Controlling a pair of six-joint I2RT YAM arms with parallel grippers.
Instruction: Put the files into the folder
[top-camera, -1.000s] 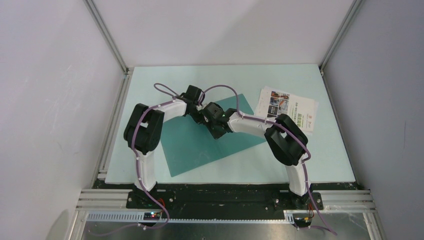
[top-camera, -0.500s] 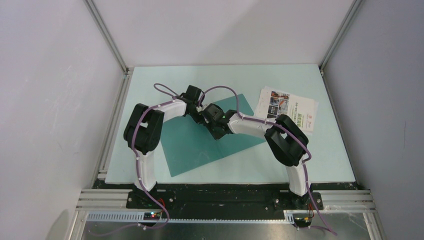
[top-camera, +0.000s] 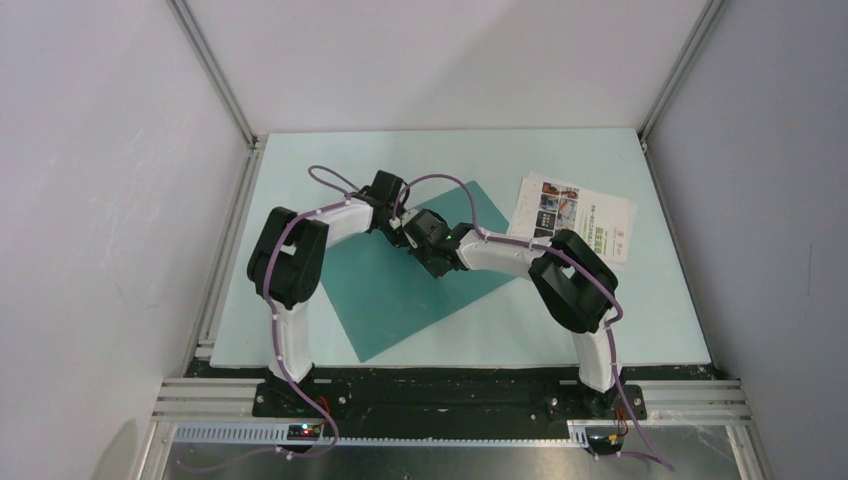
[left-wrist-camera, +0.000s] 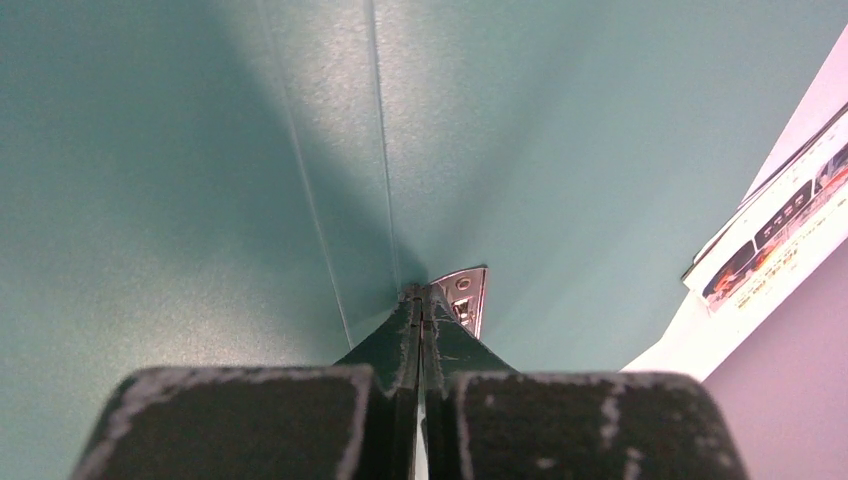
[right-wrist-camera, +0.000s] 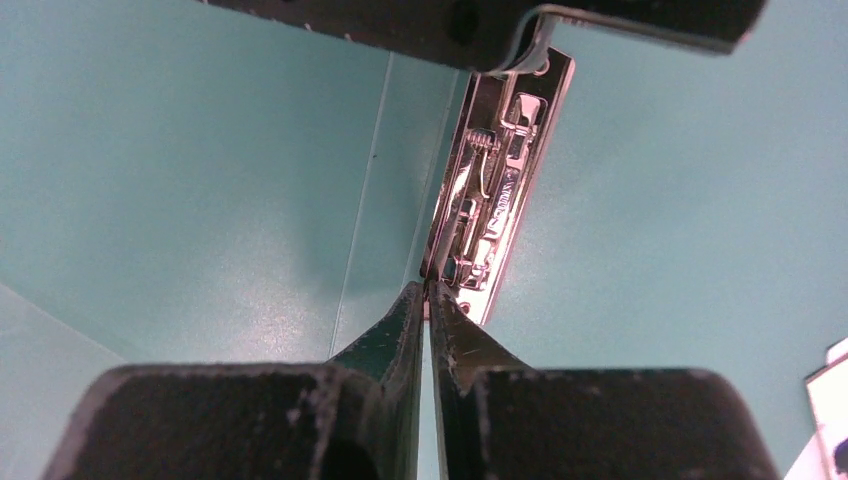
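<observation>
While both wrists meet over the folder (top-camera: 400, 300), the left jaws are pressed fully together, with nothing visible between them. Their tips sit right on the folder's centre crease (left-wrist-camera: 380, 150), touching one end of the metal clip (left-wrist-camera: 465, 295), which pokes out just right of the tips.

Right jaws: closed down to a hairline slit, tips touching the near end of the same clip (right-wrist-camera: 490, 170). Can't tell whether they pinch its edge or only rest against it. The clip runs straight ahead of the right jaws, just right of the crease, flat on the folder. At its far end the left jaws come in from the top of the right wrist view, with a thin bent metal strip (right-wrist-camera: 535, 35) sitting against them. The two sets of jaws point the same way, one at each end of the clip.

Folder: open, clip exposed, lying on the pale surface (top-camera: 640, 310), turned at an angle to its edges. Teal panels spread to both sides of both sets of jaws.

Papers (top-camera: 580, 215): not in the folder. They're stacked on the surface well off to the right of the left jaws (left-wrist-camera: 775, 235), outside the folder's edge. The brochure page with photos and green heading is on top, and the sheet under it shows only as edges. A white corner also shows low and right of the right jaws (right-wrist-camera: 830, 400).
</observation>
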